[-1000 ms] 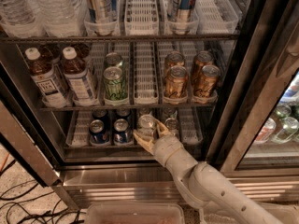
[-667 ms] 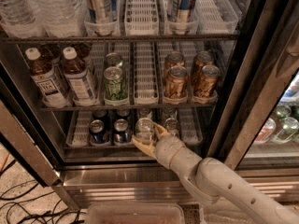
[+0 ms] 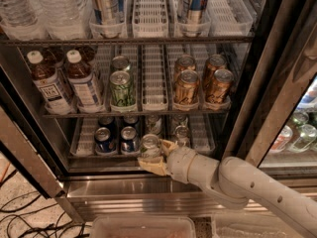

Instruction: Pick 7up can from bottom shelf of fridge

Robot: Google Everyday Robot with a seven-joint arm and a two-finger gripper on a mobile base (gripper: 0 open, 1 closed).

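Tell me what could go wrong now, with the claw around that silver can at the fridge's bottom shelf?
The gripper grips the 7up can at the front of the bottom shelf; a loose hold could let it slip or tip coming out. The dark blue cans stand close beside it, so a sideways swing might knock them.

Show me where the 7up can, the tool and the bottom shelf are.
7up can (image 3: 150,144): camera view, silver top.
tool (image 3: 152,155): camera view, between its fingertips, around the can at the shelf front.
bottom shelf (image 3: 202,133): camera view, bare right lane.
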